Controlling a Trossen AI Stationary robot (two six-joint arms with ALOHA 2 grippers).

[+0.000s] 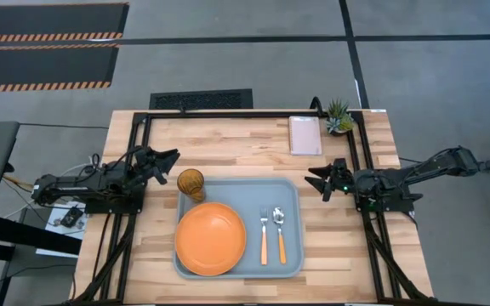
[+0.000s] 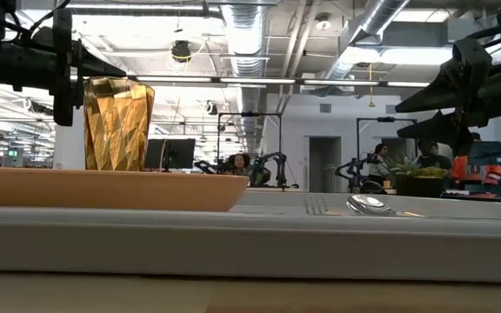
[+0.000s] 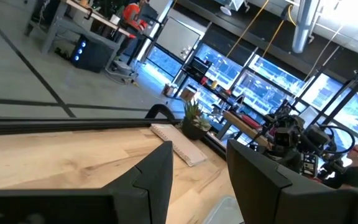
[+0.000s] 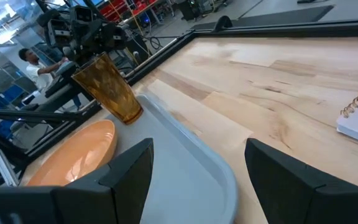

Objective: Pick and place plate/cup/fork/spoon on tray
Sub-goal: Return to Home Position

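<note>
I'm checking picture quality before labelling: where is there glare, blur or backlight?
Low view: bright ceiling lights and windows backlight the cup, and the tray rim in front is blurred. Left wrist view: the windows behind are blown out. High view: even light, soft shadows, plate sharp. Right wrist view: the near fingers look soft.

You've got the pale grey-blue tray at lower centre of the high view, long side running left-right. Orange plate lies flat in its lower-left part. Amber textured cup stands upright at the tray's upper-left corner, just above the plate. Fork and spoon lie side by side right of the plate, orange handles pointing down-frame, spoon rightmost.
</note>
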